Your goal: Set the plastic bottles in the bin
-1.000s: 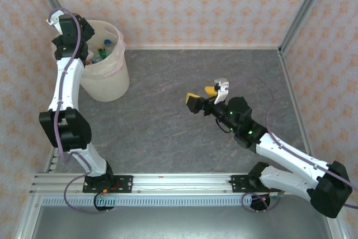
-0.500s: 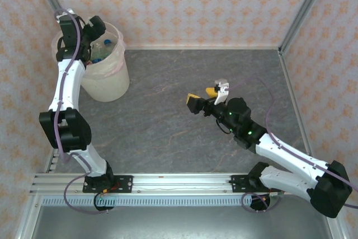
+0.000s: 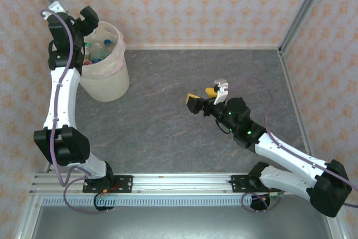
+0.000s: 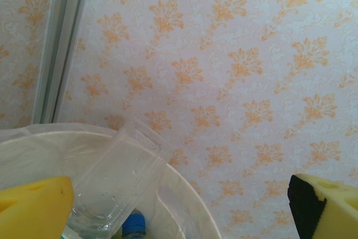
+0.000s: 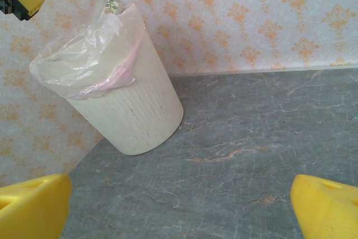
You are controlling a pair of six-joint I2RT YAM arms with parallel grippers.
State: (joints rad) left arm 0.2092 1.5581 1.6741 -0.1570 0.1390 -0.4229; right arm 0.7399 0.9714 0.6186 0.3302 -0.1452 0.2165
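The grey table (image 3: 184,82) is seen spread out to the right of the cream bin (image 3: 109,85), which is set on it with a pinkish liner (image 5: 120,74) folded over its rim. The left pincer (image 4: 179,211) is held wide and empty just above the bin's rim, and the right pincer (image 3: 202,94) is spread wide and empty well to the right of the bin. The plastic bottles (image 3: 99,51) are found inside the bin, one clear bottle (image 4: 120,180) leant against its inner wall.
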